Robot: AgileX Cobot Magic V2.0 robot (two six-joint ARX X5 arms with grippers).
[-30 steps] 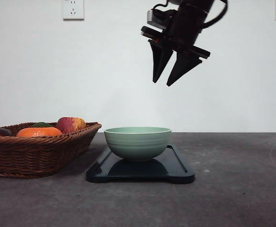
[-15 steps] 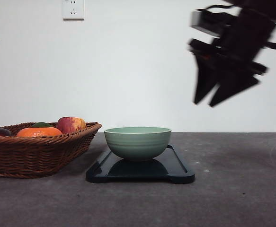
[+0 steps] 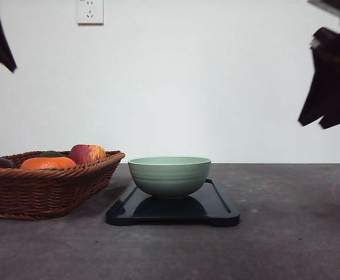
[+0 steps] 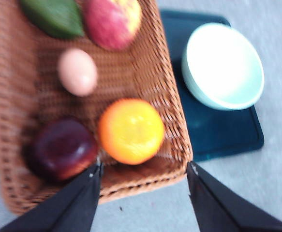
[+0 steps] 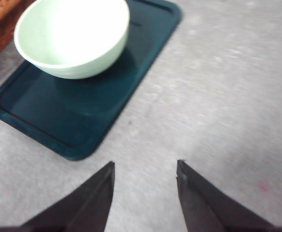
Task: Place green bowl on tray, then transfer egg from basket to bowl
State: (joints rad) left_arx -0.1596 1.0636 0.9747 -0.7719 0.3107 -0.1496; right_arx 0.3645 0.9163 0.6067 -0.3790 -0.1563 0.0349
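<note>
The green bowl [image 3: 169,175] sits on the tray [image 3: 219,205]. At its nine o'clock, the egg [image 4: 77,71] lies in the basket [image 3: 47,189]. Both the left gripper [image 4: 144,166] and right gripper [image 5: 145,166] hang spread, empty.

Even light; wrist views blurred

Woven wicker basket [image 3: 47,186], smooth ceramic-looking green bowl [image 3: 170,176], glossy black tray [image 3: 216,207], matt grey table [image 3: 286,233]
</note>
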